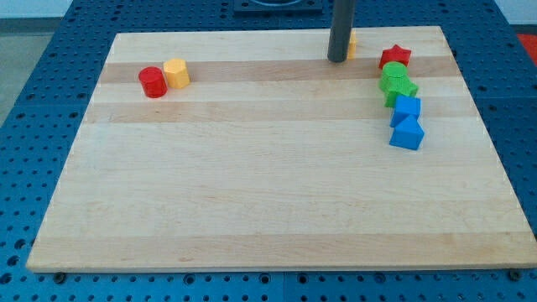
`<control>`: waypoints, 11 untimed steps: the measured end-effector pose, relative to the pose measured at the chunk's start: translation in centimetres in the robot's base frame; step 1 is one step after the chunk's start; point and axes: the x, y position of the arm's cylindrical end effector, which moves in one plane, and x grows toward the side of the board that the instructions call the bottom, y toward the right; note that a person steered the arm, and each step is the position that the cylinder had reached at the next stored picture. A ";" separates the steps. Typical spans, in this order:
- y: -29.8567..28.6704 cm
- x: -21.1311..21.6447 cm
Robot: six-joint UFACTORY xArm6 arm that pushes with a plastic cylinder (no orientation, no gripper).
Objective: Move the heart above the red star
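The red star [395, 57] lies near the board's top right corner. My tip [337, 59] stands near the top edge, to the left of the star. A yellow block [351, 42], its shape hidden, peeks out just right of the rod and touches it or nearly so. Below the red star sit a green round block [393, 75] and a green star [400, 91], then a blue cube [407, 108] and a blue triangular block [407, 134], in a column.
A red cylinder [153, 82] and a yellow hexagonal block [176, 73] touch each other at the upper left of the wooden board [252, 184]. A blue perforated table surrounds the board.
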 end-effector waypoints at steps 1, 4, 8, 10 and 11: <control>-3.5 0.0; 2.2 -3.9; 2.6 -5.1; 6.5 -4.7; 8.6 -4.7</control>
